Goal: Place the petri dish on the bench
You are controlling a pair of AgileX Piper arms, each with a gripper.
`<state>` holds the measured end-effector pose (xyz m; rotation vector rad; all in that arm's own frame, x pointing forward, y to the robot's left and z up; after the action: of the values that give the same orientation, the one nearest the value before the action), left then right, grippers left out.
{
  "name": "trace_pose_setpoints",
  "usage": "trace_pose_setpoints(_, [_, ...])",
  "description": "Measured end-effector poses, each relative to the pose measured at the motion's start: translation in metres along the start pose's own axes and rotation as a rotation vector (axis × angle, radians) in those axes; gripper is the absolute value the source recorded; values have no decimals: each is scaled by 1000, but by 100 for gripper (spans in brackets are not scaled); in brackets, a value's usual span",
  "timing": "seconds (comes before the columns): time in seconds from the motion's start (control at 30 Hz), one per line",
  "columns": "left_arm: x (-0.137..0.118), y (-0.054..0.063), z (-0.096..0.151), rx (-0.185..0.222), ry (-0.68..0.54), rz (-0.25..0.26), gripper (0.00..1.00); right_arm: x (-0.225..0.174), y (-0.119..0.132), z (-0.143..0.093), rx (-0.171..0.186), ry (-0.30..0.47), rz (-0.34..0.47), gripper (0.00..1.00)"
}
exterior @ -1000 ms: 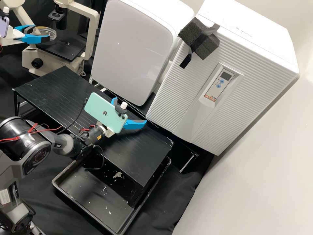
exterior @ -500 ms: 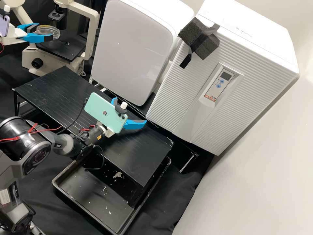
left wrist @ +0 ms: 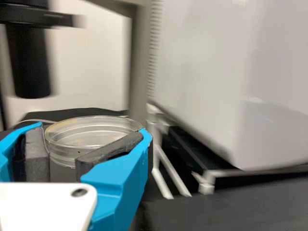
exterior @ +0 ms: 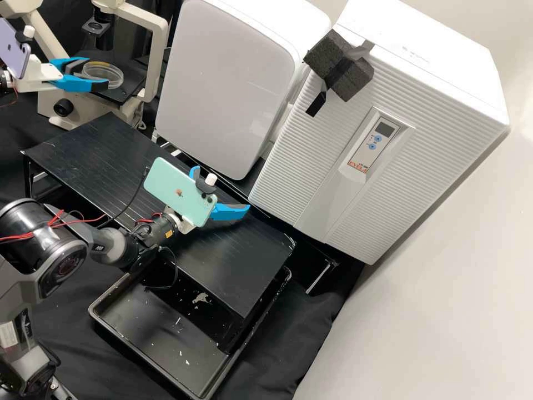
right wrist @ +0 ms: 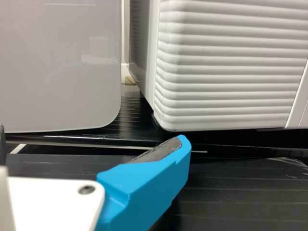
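High view: the left tool (exterior: pixel 97 72) is closed on a clear petri dish (exterior: pixel 103 74), its blue fingers at opposite sides of the wall. The dish sits roughly level in the grip, in front of the microscope (exterior: pixel 160 61) and beyond the upper corner of the black desk (exterior: pixel 83 147). Farther along the desk, towards its right-hand corner, the right tool (exterior: pixel 221 189) stands with its fingers spread wide and nothing seen between them, beside a white ribbed cabinet (exterior: pixel 311 161).

I judge this to be the transfer step: the dish is gripped, the placing not done. Next, it should be brought over the desk's upper-left end, clear of the right arm, lowered level until its base rests, and only then let go. Opening early could drop or tip it.

The nearer finger hides part of the dish's wall, and the pads in the left wrist view cover more. I can't tell how high it is above the microscope's stage, or whether a lid is on. The left arm is cut off at the high view's edge; a phone (exterior: pixel 180 191) partly hides the right tool's upper finger.
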<state>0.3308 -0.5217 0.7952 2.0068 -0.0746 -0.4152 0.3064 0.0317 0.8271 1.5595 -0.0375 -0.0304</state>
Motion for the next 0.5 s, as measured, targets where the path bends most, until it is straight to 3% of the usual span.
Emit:
trace_pose_setpoints(0.13, [0,-6,30,73,-123,-37,0,0,0,0,0,0,0,100])
trace_pose_setpoints(0.3, [-8,-10,68,168,-313,-45,0,0,0,0,0,0,0,100])
trace_pose_setpoints(0.5, [-13,-14,91,151,-463,-76,0,0,0,0,0,0,0,100])
